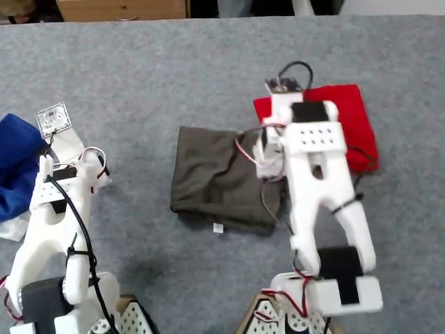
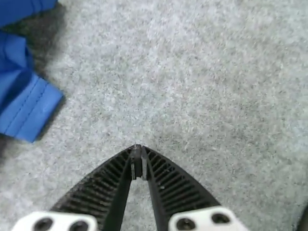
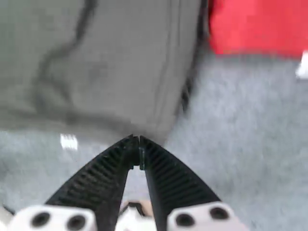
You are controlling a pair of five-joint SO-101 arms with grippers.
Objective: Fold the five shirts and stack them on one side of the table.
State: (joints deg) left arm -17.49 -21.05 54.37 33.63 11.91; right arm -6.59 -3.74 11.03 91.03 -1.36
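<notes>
So here's where things are sitting. The olive shirt (image 1: 222, 177) is lying in the middle of the bench (image 1: 139, 62) and is already looking folded into a rough rectangle. The red shirt (image 1: 356, 125) is lying folded just beside it, partly under the right arm. The blue shirt (image 1: 14, 170) is bunching up at the bench's edge on the left arm's side, and it isn't looking folded at all.

The right tool (image 3: 135, 153) is hanging clenched with nothing in it, tips sitting over the olive shirt's edge that's facing the arm bases. I'm not able to tell whether it's touching the cloth. The left tool (image 2: 138, 161) is also clenched and empty, hovering over bare bench with the blue shirt near but apart.

I'm guessing we're sitting between steps: the olive fold is looking done, the stacking not yet. If red is starting the pile, the next move is calling for the right tool to open, pinch all the olive layers at that edge and carry the bundle onto the red without it flopping open. Otherwise the left arm is needing to open up and drag the blue one out for flattening.
</notes>
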